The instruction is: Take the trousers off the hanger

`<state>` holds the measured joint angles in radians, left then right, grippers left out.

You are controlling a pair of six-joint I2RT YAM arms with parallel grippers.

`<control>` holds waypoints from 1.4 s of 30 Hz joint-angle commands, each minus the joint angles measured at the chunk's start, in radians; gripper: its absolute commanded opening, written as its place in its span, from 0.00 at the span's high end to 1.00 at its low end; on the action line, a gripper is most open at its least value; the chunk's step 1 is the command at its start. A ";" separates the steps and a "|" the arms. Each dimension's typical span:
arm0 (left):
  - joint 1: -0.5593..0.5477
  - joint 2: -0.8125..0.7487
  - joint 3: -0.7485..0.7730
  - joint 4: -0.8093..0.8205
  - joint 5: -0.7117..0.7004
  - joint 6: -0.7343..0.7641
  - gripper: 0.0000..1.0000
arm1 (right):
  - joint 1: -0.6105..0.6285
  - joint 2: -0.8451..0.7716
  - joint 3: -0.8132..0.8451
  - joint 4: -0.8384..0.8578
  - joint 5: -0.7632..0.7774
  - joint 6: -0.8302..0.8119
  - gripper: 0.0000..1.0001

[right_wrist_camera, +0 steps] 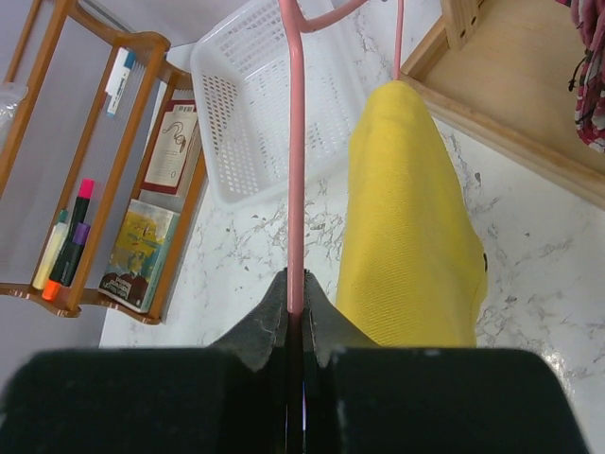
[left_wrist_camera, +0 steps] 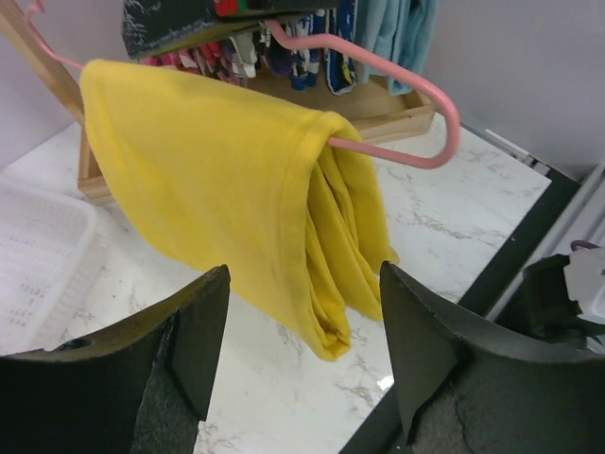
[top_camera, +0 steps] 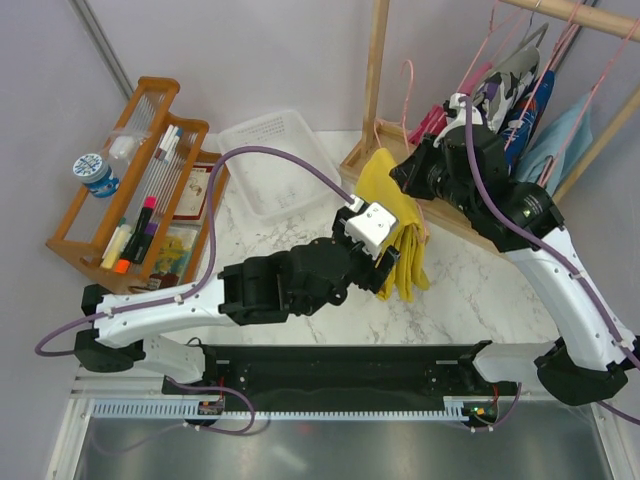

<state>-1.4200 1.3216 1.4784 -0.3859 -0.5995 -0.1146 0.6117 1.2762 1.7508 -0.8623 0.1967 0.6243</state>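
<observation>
Marble worktop [top_camera: 470,285] lies beneath the yellow trousers [left_wrist_camera: 217,189], draped over a pink hanger [right_wrist_camera: 295,142] above its middle. The right gripper [right_wrist_camera: 299,317] pinches the hanger wire; the left gripper [left_wrist_camera: 302,322] gapes wide, facing the lower hanging folds. A hard tug could twist the thin wire from that pinch; a shallow bite might catch one layer only.

1. Two grippers: the left gripper [left_wrist_camera: 302,293] and the right gripper [right_wrist_camera: 298,307].
2. One pair of yellow trousers [left_wrist_camera: 217,180].
3. One wooden clothes rack [top_camera: 376,70].
4. One pink hanger [right_wrist_camera: 294,142] off that rack; the hangers on it are too tangled to count.
5. One white plastic basket [top_camera: 275,160].
6. One wooden desk organiser [top_camera: 158,92].
7. One blue-rimmed round tub [top_camera: 95,172].
</observation>
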 commanded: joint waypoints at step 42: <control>0.050 0.005 -0.079 0.292 -0.108 0.030 0.32 | 0.011 -0.302 -0.118 0.247 -0.097 0.157 1.00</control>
<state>-1.3670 1.4700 1.4639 -0.1635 -0.7719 0.0002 0.6197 1.0698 1.6337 -0.8528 0.1448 0.7677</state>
